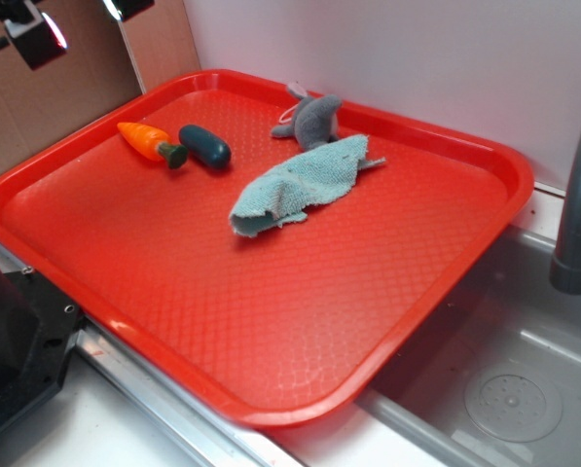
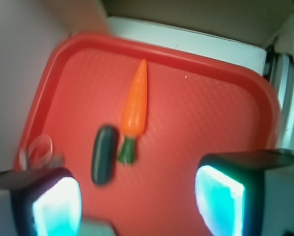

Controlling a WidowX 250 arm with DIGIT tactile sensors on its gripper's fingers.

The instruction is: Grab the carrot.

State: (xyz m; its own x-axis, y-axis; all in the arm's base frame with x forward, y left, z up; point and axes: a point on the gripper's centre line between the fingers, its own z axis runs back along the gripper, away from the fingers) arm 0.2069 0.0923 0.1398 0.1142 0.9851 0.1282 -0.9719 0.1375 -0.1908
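Presently, item by item, for your approach:

Carrot (image 1: 142, 139): lies flat on the red tray (image 1: 300, 321), in its far left corner; the pointed tip aims at the far left rim, the green stem cap at the tray's middle. Nothing grips it.

Pickle toy (image 1: 205, 146): dark green oval, just right of the stem cap, close beside it or touching; the exterior view does not settle which. Not your target.

Cloth (image 1: 300, 183): pale blue rag, crumpled mid-tray, well apart from the carrot.

Plush toy (image 1: 314, 119): grey, at the far rim, touching the cloth's far edge.

Pincer (image 2: 137, 199): wide open and empty; both pads frame the wrist view's lower edge. In the exterior view it hangs at the top left corner, above and clear of the tray.

Sink (image 1: 504, 379): grey basin to the right, with a faucet; irrelevant to this step.

Step in hand: you appear to be at the approach, with descent yet to come.

Advice: centre over the orange body, not the stem end, so the pickle stays outside the pads. Set the pads across the carrot's width. Come down straight until nearly at the tray, then close; the glossy taper may slip toward the tip, so favour the thicker half.
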